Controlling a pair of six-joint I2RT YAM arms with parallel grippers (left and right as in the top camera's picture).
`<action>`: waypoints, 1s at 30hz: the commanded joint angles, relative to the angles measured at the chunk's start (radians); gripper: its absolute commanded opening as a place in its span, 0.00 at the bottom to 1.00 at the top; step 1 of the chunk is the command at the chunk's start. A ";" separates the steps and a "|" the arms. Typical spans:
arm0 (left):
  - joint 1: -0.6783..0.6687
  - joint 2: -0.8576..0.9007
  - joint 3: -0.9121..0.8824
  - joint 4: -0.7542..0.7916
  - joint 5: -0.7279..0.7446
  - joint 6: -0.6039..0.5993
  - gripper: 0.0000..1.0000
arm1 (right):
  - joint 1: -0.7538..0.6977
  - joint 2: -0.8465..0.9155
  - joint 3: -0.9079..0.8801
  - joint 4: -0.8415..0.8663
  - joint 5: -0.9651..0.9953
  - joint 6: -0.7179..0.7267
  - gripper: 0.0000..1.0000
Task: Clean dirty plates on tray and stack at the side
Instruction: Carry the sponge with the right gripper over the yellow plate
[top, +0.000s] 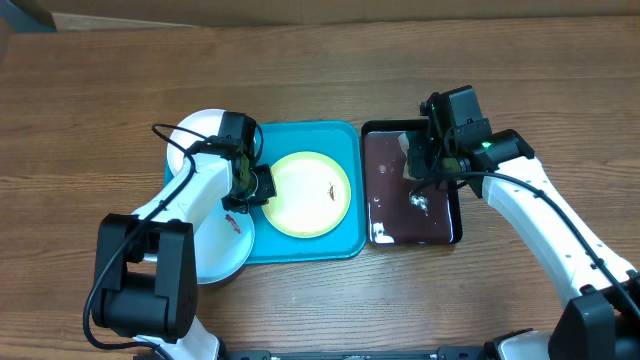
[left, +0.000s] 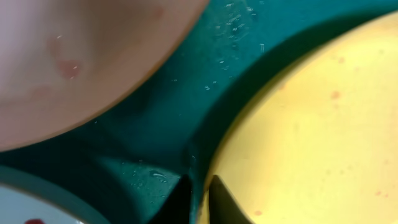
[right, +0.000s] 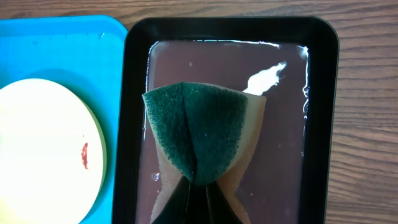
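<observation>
— What is the right claw (right: 198, 186) doing?
— Clamping a folded green scouring sponge (right: 196, 130) over the water-filled glossy black tray (right: 323, 124) below. It is wetting it, I judge.
— And the plate?
— The smeared round yellow-green-rimmed plate (right: 43, 149) is lying on the right in the turquoise plastic tray (right: 62, 43). It is probably needing a sideways carry, then scrubbing.

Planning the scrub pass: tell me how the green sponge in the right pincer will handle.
The green-topped tan scouring sponge is probably soft and floppy: it creases sharply where the right pincer pinches it. Likely soaked and drippy, hanging over the black glossy tray of water.
</observation>
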 joint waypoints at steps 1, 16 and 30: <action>-0.008 0.011 -0.009 0.006 0.011 -0.004 0.04 | 0.004 -0.005 0.002 -0.003 0.003 -0.009 0.04; -0.015 0.011 -0.009 0.002 0.011 -0.049 0.04 | 0.004 -0.005 0.003 -0.022 0.077 -0.048 0.04; -0.027 0.011 -0.009 0.007 0.011 -0.050 0.04 | 0.053 -0.005 0.312 -0.212 0.007 -0.050 0.04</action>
